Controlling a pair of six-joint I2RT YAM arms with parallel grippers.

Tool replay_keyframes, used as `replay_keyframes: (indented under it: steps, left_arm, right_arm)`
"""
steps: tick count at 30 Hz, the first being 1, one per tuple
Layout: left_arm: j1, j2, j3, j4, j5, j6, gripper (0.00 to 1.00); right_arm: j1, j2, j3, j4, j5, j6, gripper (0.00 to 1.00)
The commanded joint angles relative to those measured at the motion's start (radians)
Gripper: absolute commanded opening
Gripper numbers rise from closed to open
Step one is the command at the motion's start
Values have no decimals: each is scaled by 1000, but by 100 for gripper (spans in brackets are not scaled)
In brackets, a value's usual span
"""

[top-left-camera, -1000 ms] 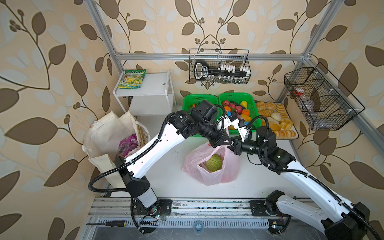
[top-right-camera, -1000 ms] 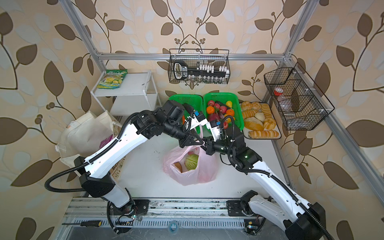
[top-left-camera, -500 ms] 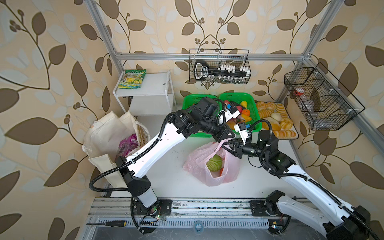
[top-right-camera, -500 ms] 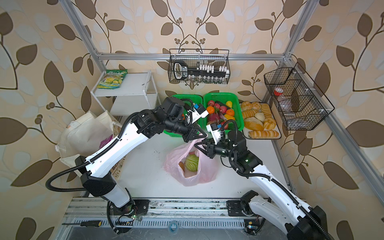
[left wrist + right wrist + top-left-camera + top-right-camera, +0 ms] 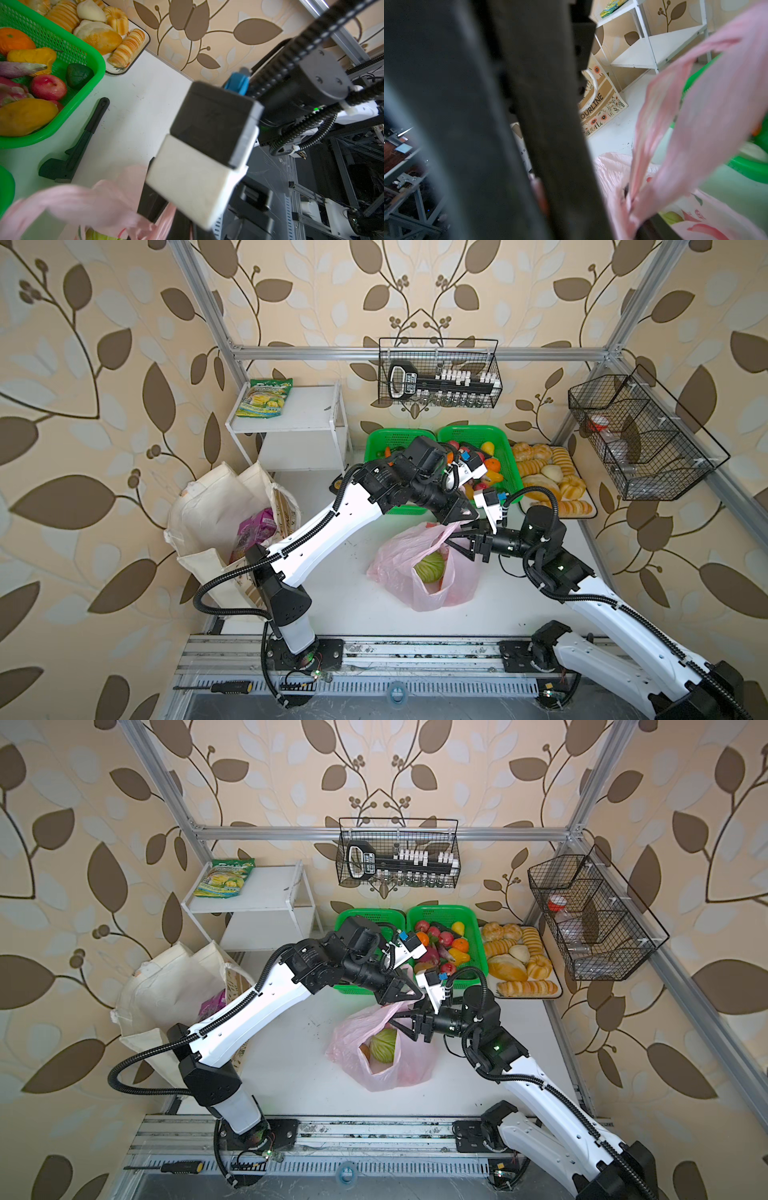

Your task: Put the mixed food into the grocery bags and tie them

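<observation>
At the table's (image 5: 345,614) left edge the tote (image 5: 216,510) stands open. Mid-table the pink bag (image 5: 395,568) slumps mouth-up, one handle (image 5: 72,197) drawn taut by the left gripper (image 5: 454,521), which is clamped on it, probably to ready it for tying. The right gripper (image 5: 460,542), jaws spread and holding nothing, sits just beside that handle, seemingly placed to take the other. The cabbage (image 5: 430,567) lies inside the pink bag, and the purple packet (image 5: 254,530) pokes from the tote.

green cabbage (image 5: 430,567) sits inside the open pink bag (image 5: 390,570)
</observation>
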Motion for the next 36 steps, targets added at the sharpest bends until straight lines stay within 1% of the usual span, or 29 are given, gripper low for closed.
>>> replay_keyframes:
  steps: [1,2,7,13,18,19,22,24,26,28,31,34,36]
  left_arm:
    - [-3,-1,38,5,44,-5,0]
    - [-3,-1,39,7,41,-6,0]
    - [-3,-11,33,21,24,-8,0]
    - [-3,-16,28,28,19,-8,0]
    - [-3,-24,27,27,18,-2,0]
    - [-3,-25,27,30,18,-2,0]
    - [-3,-29,21,50,23,-15,0]
    - [-3,-29,18,67,33,-28,0]
    - [-3,-30,9,85,35,-40,0]
    - [-3,-33,3,92,35,-44,0]
    - [-2,-39,-7,103,39,-53,0]
    - [-3,-52,-19,114,40,-57,0]
    - [-3,-60,-28,119,37,-57,0]
  right_arm:
    - [2,-14,-33,77,-44,-21,70]
    - [1,-19,-38,79,-42,-27,72]
    - [0,-24,-52,90,-40,-57,74]
    - [0,-13,-67,134,-92,-44,76]
    - [-1,-30,-72,145,-114,-47,77]
    - [-1,-32,-71,149,-116,-43,80]
    - [0,-30,-67,159,-85,-26,81]
    - [7,-23,-73,204,-61,11,81]
    - [21,-13,-79,239,-12,45,81]
    - [32,-7,-77,244,32,52,79]
    - [31,-2,-91,262,62,53,73]
    - [29,-3,-101,276,55,54,58]
    - [30,-2,-106,279,46,53,50]
